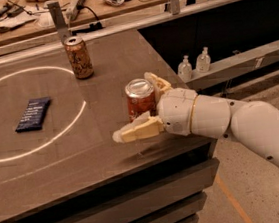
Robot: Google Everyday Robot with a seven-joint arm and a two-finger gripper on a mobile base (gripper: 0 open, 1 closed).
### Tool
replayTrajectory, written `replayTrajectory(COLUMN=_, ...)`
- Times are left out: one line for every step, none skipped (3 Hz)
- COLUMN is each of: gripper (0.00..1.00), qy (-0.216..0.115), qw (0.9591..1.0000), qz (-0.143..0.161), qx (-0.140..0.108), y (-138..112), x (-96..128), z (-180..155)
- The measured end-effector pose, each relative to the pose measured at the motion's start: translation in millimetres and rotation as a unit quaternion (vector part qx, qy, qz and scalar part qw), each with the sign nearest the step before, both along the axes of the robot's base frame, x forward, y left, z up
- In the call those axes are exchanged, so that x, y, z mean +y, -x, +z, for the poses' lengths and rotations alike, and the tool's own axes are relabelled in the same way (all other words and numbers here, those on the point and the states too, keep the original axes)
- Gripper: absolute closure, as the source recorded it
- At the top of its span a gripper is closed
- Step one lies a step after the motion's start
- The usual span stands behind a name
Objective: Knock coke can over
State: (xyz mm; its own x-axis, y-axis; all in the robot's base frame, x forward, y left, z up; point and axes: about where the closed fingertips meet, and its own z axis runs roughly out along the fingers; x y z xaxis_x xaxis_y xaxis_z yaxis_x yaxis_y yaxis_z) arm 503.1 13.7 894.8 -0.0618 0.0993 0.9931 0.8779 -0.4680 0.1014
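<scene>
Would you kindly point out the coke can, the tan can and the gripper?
coke can [142,102]: camera view, its red side.
tan can [79,59]: camera view, its lettered side.
gripper [133,105]: camera view, midway between its fingertips, around the coke can.

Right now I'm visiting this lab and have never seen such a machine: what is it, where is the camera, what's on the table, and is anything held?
The white jointed arm belongs to a mobile robot and ends in a gripper. The single camera looks down on the table; where it is mounted is unknown. The gripper is by the table's right edge, at a standing red coke can; it is open and not gripping it. Farther back stands a tan-gold can, and a dark blue packet lies to the left inside a white circle marked on the tabletop.
</scene>
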Motion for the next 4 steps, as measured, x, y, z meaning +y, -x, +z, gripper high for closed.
replayTrajectory(gripper=0.0, qy=-0.001, qw=1.0, qz=0.001, qx=-0.001, y=3.9, x=-0.2, z=2.1)
replayTrajectory(gripper=0.0, qy=0.019, qw=0.9998, qz=-0.007, qx=-0.007, y=10.1, x=-20.1, z=4.2)
replayTrajectory(gripper=0.0, qy=0.069, qw=0.9964, qz=-0.048, qx=-0.007, y=22.5, x=-71.7, z=7.1)
replayTrajectory(gripper=0.0, qy=0.121, qw=0.9884, qz=-0.092, qx=0.004, y=27.1, x=-111.2, z=8.5)
